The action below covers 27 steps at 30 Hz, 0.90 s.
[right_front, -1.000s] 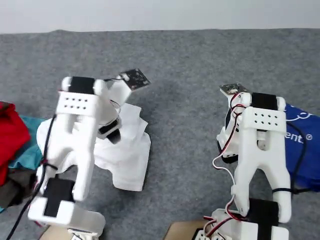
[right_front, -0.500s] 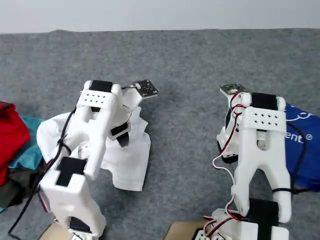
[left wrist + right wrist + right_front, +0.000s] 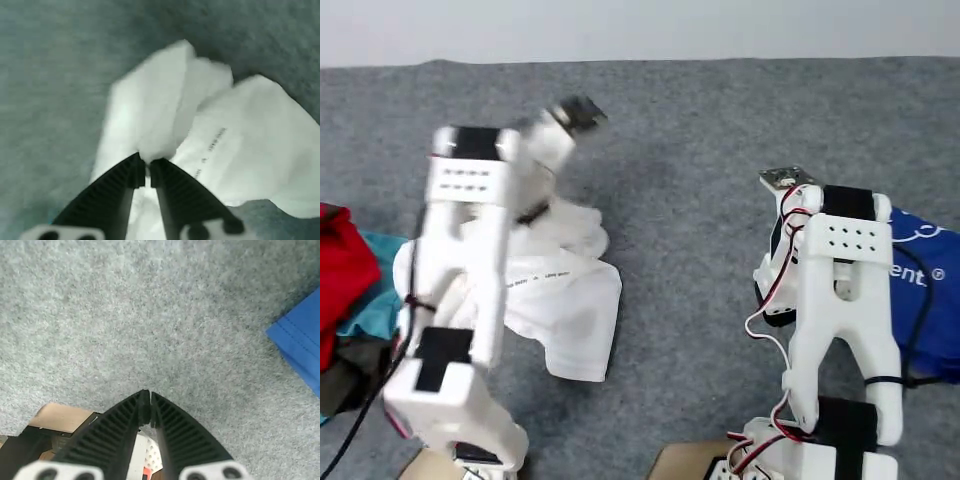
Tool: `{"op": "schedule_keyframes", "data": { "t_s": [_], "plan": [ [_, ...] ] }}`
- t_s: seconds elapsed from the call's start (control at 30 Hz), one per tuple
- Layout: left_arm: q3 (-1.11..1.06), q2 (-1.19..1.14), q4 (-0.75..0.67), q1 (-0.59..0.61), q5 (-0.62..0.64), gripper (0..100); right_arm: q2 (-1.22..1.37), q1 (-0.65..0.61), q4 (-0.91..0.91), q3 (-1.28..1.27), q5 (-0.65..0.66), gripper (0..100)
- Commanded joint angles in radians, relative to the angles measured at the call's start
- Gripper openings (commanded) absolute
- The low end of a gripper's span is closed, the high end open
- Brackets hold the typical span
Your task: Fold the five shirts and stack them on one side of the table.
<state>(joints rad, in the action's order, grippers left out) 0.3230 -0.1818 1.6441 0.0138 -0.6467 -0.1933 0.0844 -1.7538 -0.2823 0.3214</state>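
Note:
A crumpled white shirt lies left of the table's middle on the grey cloth. My left gripper is shut on a fold of this white shirt and holds it lifted above the rest of the fabric. In the high view the left arm stands over the shirt's far part. My right gripper is shut on nothing and hangs over bare grey cloth. A blue shirt lies behind the right arm at the right edge; its corner is beside the right gripper.
A pile of shirts lies at the left edge: a red one, a teal one and a dark grey one. Cardboard sits by the arm bases at the front edge. Grey cloth covers the table.
The left arm has swung away from the front and risen, pulling a fold of the white shirt up with it. The right arm has kept still.

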Motion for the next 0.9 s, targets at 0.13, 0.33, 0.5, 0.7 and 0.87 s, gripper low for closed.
{"op": "schedule_keyframes", "data": {
  "t_s": [0.13, 0.33, 0.5, 0.7, 0.87],
  "plan": [
    [0.257, 0.172, 0.106, 0.069, 0.083, 0, -0.045, -0.005, -0.038, 0.044, -0.009, 0.9],
    [0.309, 0.269, 0.104, 0.023, 0.126, 0, -0.045, -0.005, -0.036, 0.044, -0.009, 0.9],
    [0.421, 0.298, 0.101, -0.025, 0.201, 0, -0.045, -0.005, -0.036, 0.044, -0.006, 0.9],
    [0.633, 0.296, 0.100, -0.044, 0.295, 0, -0.045, -0.005, -0.036, 0.044, -0.005, 0.9],
    [0.779, 0.298, 0.044, -0.040, 0.365, 0, -0.045, -0.007, -0.036, 0.044, -0.003, 0.9]
  ]
}}
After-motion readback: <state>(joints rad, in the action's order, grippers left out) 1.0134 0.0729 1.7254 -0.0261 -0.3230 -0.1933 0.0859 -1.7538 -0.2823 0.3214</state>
